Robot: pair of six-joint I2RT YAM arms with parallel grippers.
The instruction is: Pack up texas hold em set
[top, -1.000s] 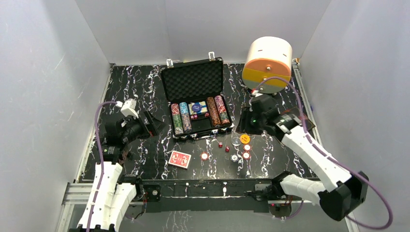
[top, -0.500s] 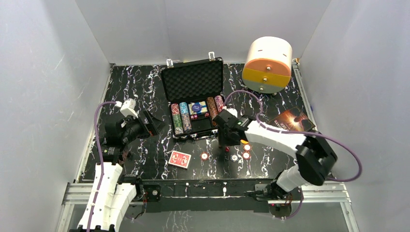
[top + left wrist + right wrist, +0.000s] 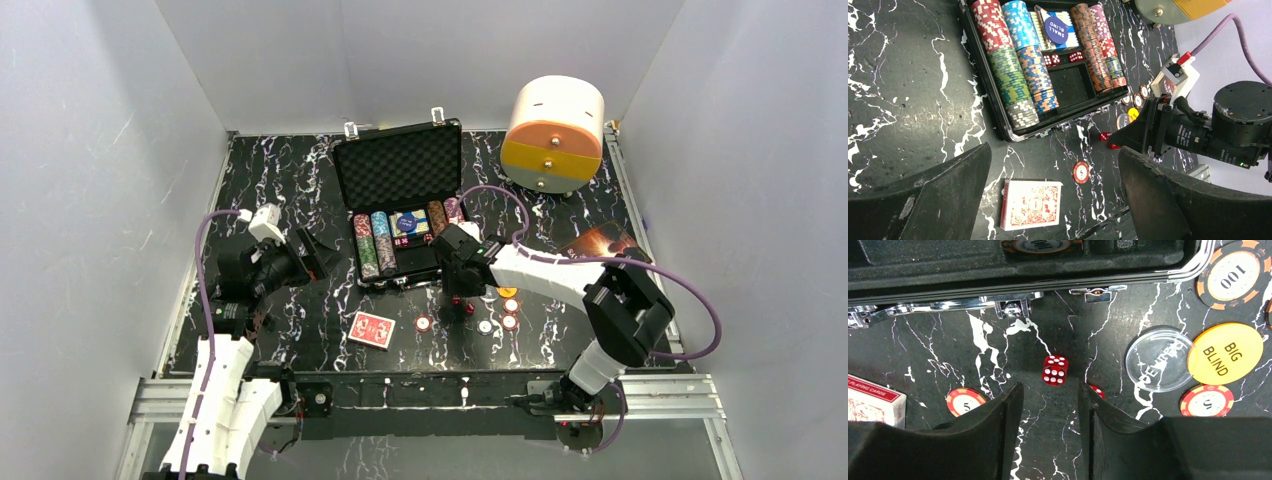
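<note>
**A:** On the table, seen from above: the case lies open at the middle back, and the right gripper hangs just in front of its near wall. What about the left gripper?

**B:** It's spread wide and grasping nothing, off to the left of the case. The deck and loose chips lie nearer the bases.

**A:** And from the left wrist?

**B:** Chip rows fill most of the case. A die lies on the table just ahead of the right gripper. Some cased dice sit in a middle slot, so I'd guess this one goes there too.

**A:** The right wrist?

**B:** The jaws are half apart with nothing between them. The die sits just beyond the tips, roughly in line with the gap. A second die peeks out from behind one fingertip.

**A:** Then I'd ease forward and down until the die is squarely between the pads, and only then close. That finger could knock the second die, so go slowly. I'd also stop short of the latch.
</note>
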